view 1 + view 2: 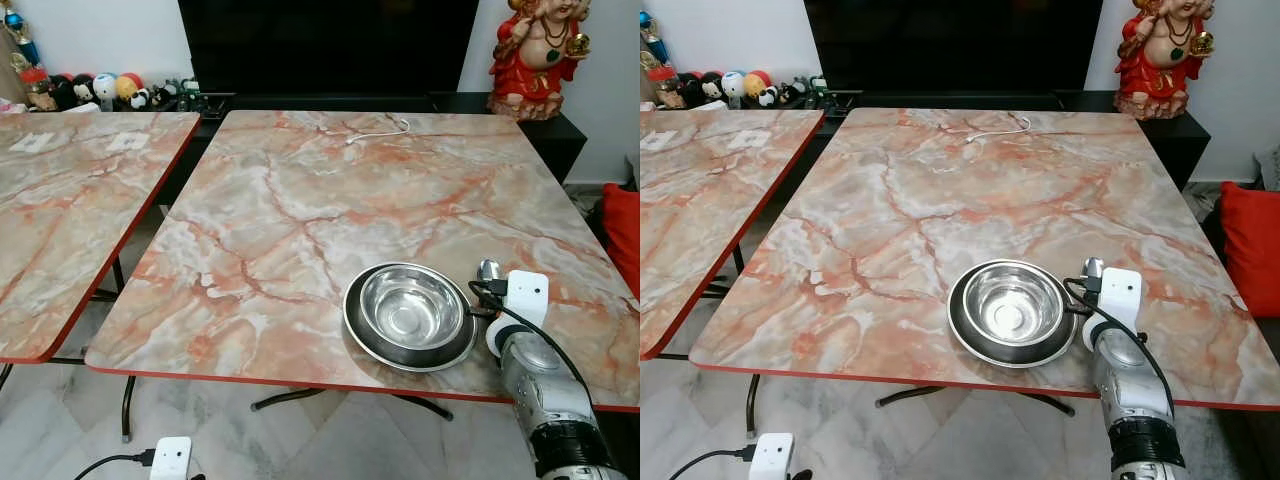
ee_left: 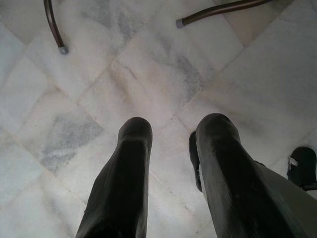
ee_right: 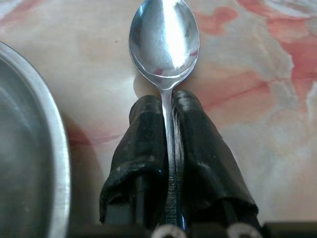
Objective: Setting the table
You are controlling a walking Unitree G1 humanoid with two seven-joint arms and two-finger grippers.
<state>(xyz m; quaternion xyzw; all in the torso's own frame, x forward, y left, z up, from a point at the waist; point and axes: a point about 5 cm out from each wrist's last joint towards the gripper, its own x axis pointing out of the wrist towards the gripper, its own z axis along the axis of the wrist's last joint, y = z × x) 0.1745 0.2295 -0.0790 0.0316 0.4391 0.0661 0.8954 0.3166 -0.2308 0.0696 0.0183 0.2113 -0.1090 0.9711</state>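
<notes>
Clamped on the spoon (image 3: 164, 39) handle, the right gripper (image 3: 168, 106) sits lower right of frame, just beside the steel bowl (image 1: 411, 313); placing the spoon seems in hand; next, lower and release; farther off, marble table (image 1: 300, 190).

Silver ribbed right arm (image 1: 1127, 385) with a black knurled ring near the bottom, a white boxy wrist module (image 1: 1119, 295) on top and a black cable looping alongside. Two long matte-black fingers (image 3: 203, 148) on the right gripper (image 3: 168, 106), scuffed. Same black rounded fingers (image 2: 124, 183) on the left gripper (image 2: 168, 134).
</notes>
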